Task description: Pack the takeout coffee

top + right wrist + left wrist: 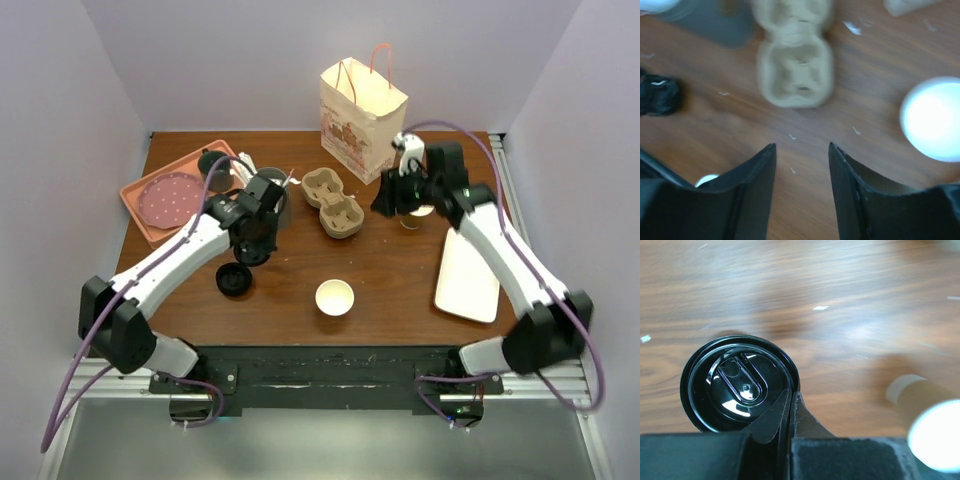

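Standing upright on the counter (400,300), near its middle and toward the near edge, the takeout coffee (335,297) is seen open-topped, with nothing touching it. It is placed nearer than the cardboard carrier (333,203) and well apart from it.

A black lid (740,385) is laid flat on the wood to the left of the coffee, apart from it. The left gripper (791,399) is held raised above the wood, its fingers clenched together on the rim of a second black lid.

The right gripper (802,147) is held over bare wood to the right of the carrier. Its fingers are released and spread, and nothing is caught between them. A second pale-rimmed cup (418,212) is partly hidden under that arm, just beside the fingers.

A paper bag (362,110) with pink handles is stood at the far edge, behind the carrier. A grey tumbler (275,192) is seen between the left arm and the carrier. A white tray (468,270) is laid along the right side, and a pink tray (140,225) at the far left.
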Controlling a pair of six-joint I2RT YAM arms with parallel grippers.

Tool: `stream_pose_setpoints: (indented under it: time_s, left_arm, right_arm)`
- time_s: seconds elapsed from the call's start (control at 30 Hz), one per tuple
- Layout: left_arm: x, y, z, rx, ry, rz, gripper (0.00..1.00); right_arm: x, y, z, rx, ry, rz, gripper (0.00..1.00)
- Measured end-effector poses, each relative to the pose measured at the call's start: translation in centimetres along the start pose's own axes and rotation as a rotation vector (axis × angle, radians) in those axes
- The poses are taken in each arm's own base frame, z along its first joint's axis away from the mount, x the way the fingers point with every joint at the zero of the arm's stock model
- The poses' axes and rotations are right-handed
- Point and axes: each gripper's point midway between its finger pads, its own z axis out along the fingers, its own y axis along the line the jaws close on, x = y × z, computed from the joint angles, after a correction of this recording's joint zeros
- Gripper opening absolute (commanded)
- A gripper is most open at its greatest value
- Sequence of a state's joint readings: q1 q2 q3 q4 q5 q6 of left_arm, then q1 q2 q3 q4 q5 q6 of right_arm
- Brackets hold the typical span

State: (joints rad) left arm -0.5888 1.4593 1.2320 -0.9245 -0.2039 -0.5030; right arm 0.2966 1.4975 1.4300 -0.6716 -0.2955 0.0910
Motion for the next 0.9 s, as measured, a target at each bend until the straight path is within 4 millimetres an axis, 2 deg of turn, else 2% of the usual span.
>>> stream_pose_setpoints:
  time_s: [0.07, 0.13, 0.17, 0.23, 0.3, 0.37, 0.47, 0.57, 0.63, 0.67, 0.73, 0.8, 0.83, 0.87, 0.9]
  left_arm:
    - [-0.9, -1.6, -2.0, 0.101, -0.026, -0.008, 0.00]
    - [-1.3, -3.5, -4.2, 0.232, -0.040, 0.001, 0.00]
    - [-1.3, -4.1, -5.0, 0.281, -0.040, 0.004, 0.00]
    - [-1.0, -5.8, -6.7, 0.401, -0.030, 0.016, 0.00]
    - [-0.6, -7.4, -8.3, 0.518, -0.013, 0.028, 0.00]
    - [-0.5, -8.9, -9.7, 0.629, -0.008, 0.036, 0.00]
    - [-0.1, -10.8, -11.7, 0.787, -0.001, 0.048, 0.00]
    - [0.3, -12.0, -12.7, 0.888, 0.024, 0.048, 0.00]
    - [0.5, -12.5, -13.0, 0.932, 0.036, 0.053, 0.00]
    - [0.7, -12.5, -13.0, 0.934, 0.041, 0.053, 0.10]
    - [0.5, -12.1, -12.4, 0.896, 0.028, 0.056, 0.18]
    - [0.4, -11.4, -11.1, 0.830, 0.006, 0.053, 0.29]
    - [0.5, -10.7, -10.0, 0.775, -0.004, 0.046, 0.31]
    - [0.7, -10.0, -8.7, 0.719, -0.006, 0.038, 0.42]
    - [1.3, -9.1, -7.1, 0.654, -0.003, 0.031, 0.45]
  right_arm:
    - [1.4, 3.3, -1.3, -0.167, -0.122, -0.108, 0.63]
    - [2.5, 6.2, -2.9, -0.265, -0.254, -0.236, 0.63]
    - [3.2, 7.8, -4.0, -0.316, -0.312, -0.314, 0.71]
    - [3.3, 11.6, -5.9, -0.451, -0.398, -0.479, 0.72]
    - [2.5, 14.7, -7.5, -0.550, -0.491, -0.646, 0.72]
    - [3.0, 16.8, -7.8, -0.594, -0.522, -0.754, 0.72]
    - [5.0, 19.3, -7.9, -0.658, -0.525, -0.877, 0.73]
    - [6.3, 20.3, -8.3, -0.665, -0.526, -0.974, 0.75]
    - [6.8, 20.3, -8.5, -0.641, -0.523, -1.023, 0.75]
    - [6.9, 20.2, -8.5, -0.628, -0.522, -1.040, 0.75]
    - [7.0, 19.3, -8.3, -0.566, -0.515, -1.062, 0.75]
    - [6.8, 18.1, -8.2, -0.495, -0.514, -1.060, 0.74]
    - [6.7, 17.6, -8.3, -0.468, -0.517, -1.052, 0.74]
    - [6.6, 17.1, -8.4, -0.434, -0.522, -1.033, 0.73]
    - [6.5, 16.7, -8.5, -0.410, -0.530, -1.016, 0.73]
